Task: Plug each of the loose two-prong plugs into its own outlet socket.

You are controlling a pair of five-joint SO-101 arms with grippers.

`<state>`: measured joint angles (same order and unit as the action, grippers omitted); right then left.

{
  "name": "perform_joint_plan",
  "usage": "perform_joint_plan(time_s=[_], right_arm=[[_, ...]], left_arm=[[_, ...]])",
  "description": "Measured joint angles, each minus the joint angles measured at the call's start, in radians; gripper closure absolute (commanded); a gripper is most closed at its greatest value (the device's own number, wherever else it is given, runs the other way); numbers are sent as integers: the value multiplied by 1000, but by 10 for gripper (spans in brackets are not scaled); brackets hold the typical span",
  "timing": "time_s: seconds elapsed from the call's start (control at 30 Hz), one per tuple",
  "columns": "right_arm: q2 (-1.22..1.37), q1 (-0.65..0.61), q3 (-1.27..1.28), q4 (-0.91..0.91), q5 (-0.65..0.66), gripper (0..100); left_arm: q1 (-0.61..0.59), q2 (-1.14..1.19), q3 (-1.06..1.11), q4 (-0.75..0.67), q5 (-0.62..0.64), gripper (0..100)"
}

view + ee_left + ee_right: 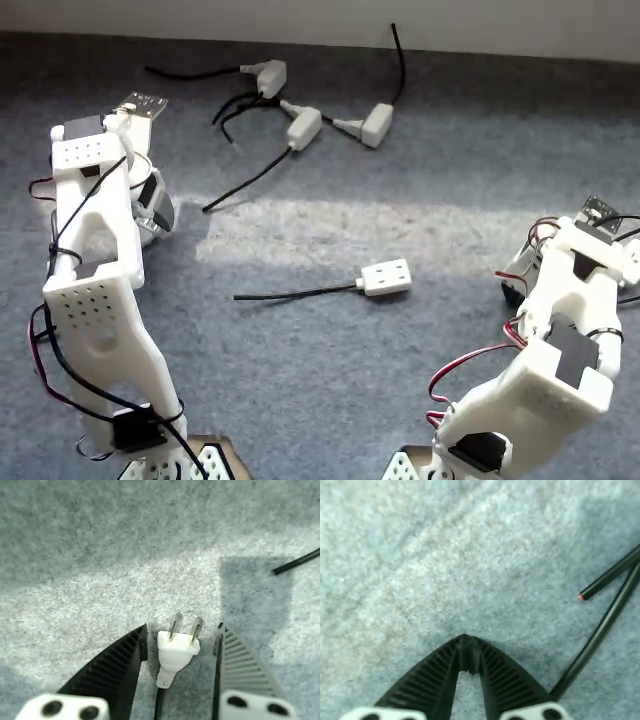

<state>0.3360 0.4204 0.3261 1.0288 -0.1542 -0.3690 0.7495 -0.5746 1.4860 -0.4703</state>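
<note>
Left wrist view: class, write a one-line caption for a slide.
Open left hand straddles a white two-prong plug lying on grey carpet.

Item 1: two-prong plug point(178, 647), white moulded body, two bare metal prongs, black cord at the rear. It lies flat between the spread fingers of the left gripper point(182, 626), clear of both.

Item 2: socket block point(386, 277), white, rectangular, flat at centre right of the high view, slots facing up. Its black cord runs left.

Items 3 to 5: three white cord ends clustered at upper centre.
- The first cord end point(268, 75) has its cord running left.
- The second cord end point(303, 127) has its cord running to lower left.
- The third cord end point(375, 124) has its cord running up.

Narrow noses bridge neighbouring ends; whether they are mated cannot be determined.
</note>
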Motion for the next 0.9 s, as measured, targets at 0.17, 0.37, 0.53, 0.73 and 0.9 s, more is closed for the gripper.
perform_joint_plan(time_s=[0.17,0.37,0.53,0.73,0.9], right_arm=[[0,0,0,0,0,991],[0,0,0,0,0,991],[0,0,0,0,0,991],[0,0,0,0,0,991],[0,0,0,0,0,991]], left_arm=[[-2,-2,48,0,0,782],[-2,-2,81,-2,0,782],[-31,-2,81,-2,0,782],[-48,-2,81,0,0,786],[-48,-2,81,0,0,787]])
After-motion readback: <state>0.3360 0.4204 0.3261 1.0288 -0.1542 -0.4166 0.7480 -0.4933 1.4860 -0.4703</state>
